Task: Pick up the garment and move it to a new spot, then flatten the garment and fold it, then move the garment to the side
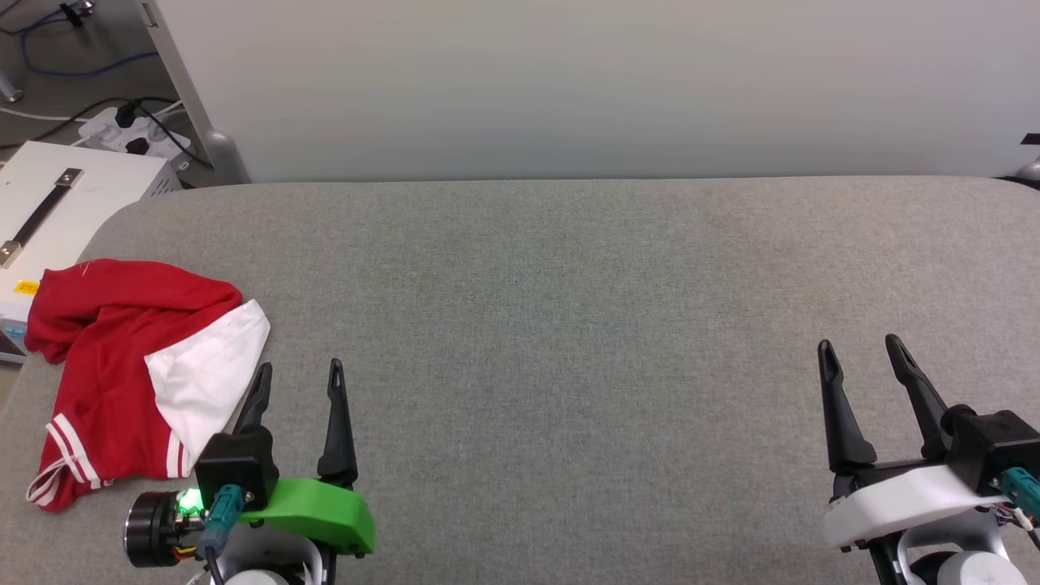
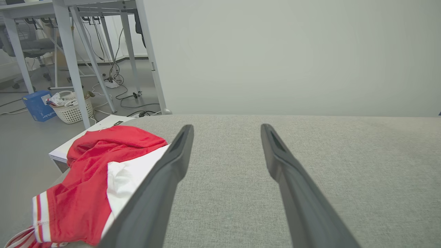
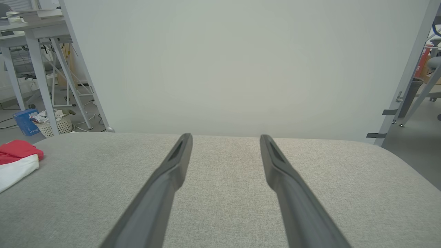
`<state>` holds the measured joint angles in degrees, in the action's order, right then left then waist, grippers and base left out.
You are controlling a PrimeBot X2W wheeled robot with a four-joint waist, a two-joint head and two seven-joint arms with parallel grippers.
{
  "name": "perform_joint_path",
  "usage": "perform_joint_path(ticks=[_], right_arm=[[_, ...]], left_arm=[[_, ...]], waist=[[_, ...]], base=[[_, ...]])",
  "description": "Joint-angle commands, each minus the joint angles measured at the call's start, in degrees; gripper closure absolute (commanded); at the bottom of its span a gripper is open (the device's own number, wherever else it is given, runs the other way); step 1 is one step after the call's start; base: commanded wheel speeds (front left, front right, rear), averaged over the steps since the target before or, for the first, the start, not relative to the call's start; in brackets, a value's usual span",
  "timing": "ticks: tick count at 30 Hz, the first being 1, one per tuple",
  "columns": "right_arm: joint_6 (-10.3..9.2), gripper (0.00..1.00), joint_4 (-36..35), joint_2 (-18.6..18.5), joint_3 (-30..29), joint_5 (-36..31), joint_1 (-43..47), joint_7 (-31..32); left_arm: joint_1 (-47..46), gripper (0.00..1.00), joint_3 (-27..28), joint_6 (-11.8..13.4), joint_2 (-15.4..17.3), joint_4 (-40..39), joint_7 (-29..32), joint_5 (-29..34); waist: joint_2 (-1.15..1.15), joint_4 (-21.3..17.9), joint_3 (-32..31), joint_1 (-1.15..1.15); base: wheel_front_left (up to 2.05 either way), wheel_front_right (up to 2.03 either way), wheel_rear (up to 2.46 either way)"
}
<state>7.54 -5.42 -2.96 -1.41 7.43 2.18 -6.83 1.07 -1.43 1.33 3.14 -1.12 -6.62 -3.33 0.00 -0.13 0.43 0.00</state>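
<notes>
Left gripper (image 1: 300, 367): lower left of the head view, fingers spread wide, nothing between them, one finger just beside the garment's white sleeve. Right gripper (image 1: 859, 343): lower right, likewise spread and empty, well apart from the cloth. Garment (image 1: 114, 366): red, with a white sleeve and striped trim, crumpled in a heap at the left edge of the table (image 1: 569, 325), near a white box (image 1: 49, 203); no lettering shows. Step in hand, as you may judge it: the first pick-up, not yet begun. To do it well, bring your left gripper over the heap and come down on a raised red fold rather than the thin sleeve edge. Pinch cloth only, not the table's grey cover. Lift until the striped trim hangs free before carrying toward the bare middle. Mind the part at the edge; it could drag or snag on the box.
</notes>
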Motion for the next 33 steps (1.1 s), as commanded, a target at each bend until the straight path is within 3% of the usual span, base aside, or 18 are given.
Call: perform_joint_path(ticks=[1, 33], right_arm=[[-0.03, 0.0, -0.72, 0.04, 0.08, 0.42, 0.58, -0.61], [-0.04, 0.0, -1.83, 0.07, -0.73, 1.46, 2.67, -4.84]], left_arm=[[0.63, 0.0, -0.12, 0.32, -0.13, -0.21, -0.72, -0.76], [2.08, 0.0, -0.67, 1.45, -0.2, 0.2, -5.01, -2.12]], waist=[[0.0, 0.0, 0.01, 0.0], [0.0, 0.42, 0.02, 0.0]], base=[[0.0, 0.0, 0.0], [0.0, 0.0, 0.0]])
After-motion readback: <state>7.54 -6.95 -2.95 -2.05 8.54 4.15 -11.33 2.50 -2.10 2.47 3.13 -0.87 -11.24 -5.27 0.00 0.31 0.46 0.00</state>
